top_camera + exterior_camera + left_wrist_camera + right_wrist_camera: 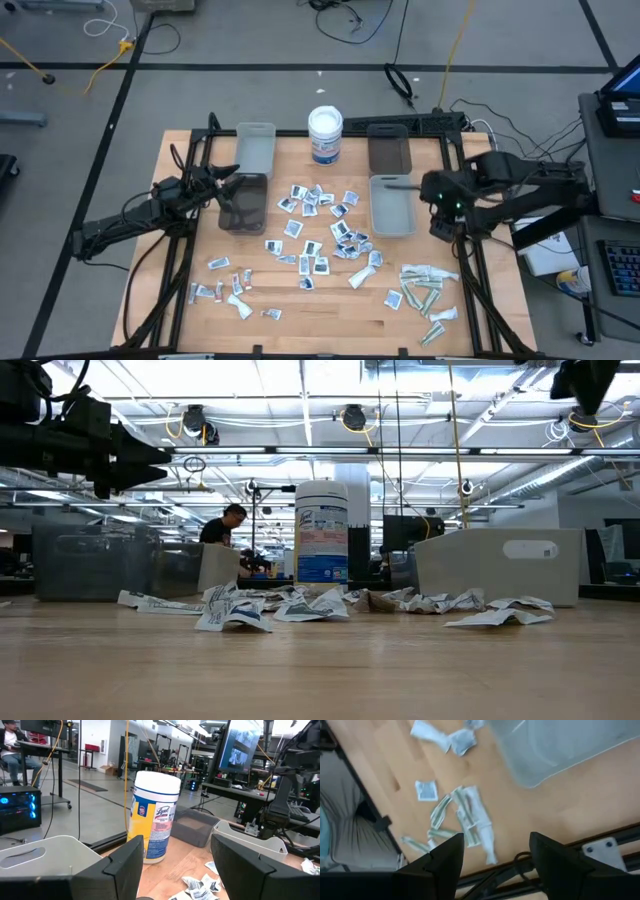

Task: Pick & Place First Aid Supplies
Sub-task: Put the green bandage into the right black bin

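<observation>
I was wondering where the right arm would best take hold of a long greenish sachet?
Probably across the narrow width of an outer greenish sachet, mid-length, coming straight down. The sachets lie flat and overlapping beside the right gripper, whose fingers are open, so an edge piece likely lifts alone.

The scene is lit evenly and brightly from overhead, and only soft, short shadows are cast on the worktop (330, 300). In the low view, ceiling lights (250, 380) are blown out to white glare, and the near wood is rendered out of focus. The packets (465, 815) in the right wrist view are smeared, possibly by motion. In the left wrist view, the tub (155, 815) is shown sharply, as are the dark fingers (120, 865) in the foreground.
</observation>
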